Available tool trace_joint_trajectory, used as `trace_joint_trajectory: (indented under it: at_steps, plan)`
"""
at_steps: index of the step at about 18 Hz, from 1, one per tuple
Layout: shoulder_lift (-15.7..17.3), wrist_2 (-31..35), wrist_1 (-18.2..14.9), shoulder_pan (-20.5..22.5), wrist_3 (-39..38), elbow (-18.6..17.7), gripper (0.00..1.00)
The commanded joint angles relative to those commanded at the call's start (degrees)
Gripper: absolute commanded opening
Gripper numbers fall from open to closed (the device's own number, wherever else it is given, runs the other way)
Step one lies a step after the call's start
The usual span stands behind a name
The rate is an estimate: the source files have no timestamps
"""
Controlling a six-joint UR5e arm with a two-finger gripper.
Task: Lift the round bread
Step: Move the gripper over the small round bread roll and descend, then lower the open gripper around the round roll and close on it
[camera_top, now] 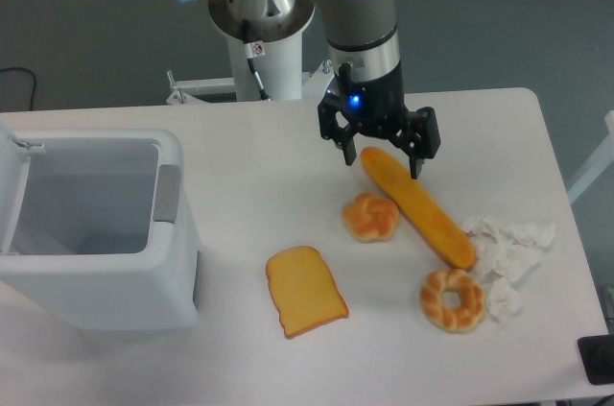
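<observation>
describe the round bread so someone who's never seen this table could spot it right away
On the white table, look right of the big white bin, just below the open gripper. The round bread lies beside the long baguette, above the toast slice. It is a small golden knotted bun with no hole, unlike the paler ring bread.

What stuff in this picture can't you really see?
From the fixed camera:
- Part of the table's far edge: the open end effector hangs in front of it.
- Bottom of the white bin: its near wall hides the floor inside.
- Black object: cut off by the right edge.
- Crumpled paper: partly behind the baguette and ring bread.
- The round bread shows fully.
</observation>
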Motion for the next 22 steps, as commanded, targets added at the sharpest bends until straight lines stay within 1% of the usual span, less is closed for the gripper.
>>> trace_joint_trajectory:
  at_steps: [2, 4, 7, 9, 11, 14, 22]
  plan:
    - [-1.1, -0.1, 0.3, -0.1, 0.0, 0.1, 1.0]
    - [-2.6, -0.2, 1.3, -0.2, -0.3, 0.0, 1.0]
    - [-4.1, -0.1, 1.5, -0.2, -0.5, -1.4, 1.0]
    - [-4.8, -0.2, 1.4, -0.1, -2.0, -1.7, 1.0]
    - [-5.0, -1.1, 0.8, 0.0, -2.7, -1.8, 1.0]
    - [-5.8, -1.1, -1.7, -0.1, -3.0, -3.6, 1.0]
    - [-8.4, -1.2, -1.7, 0.3, -2.8, -8.0, 1.0]
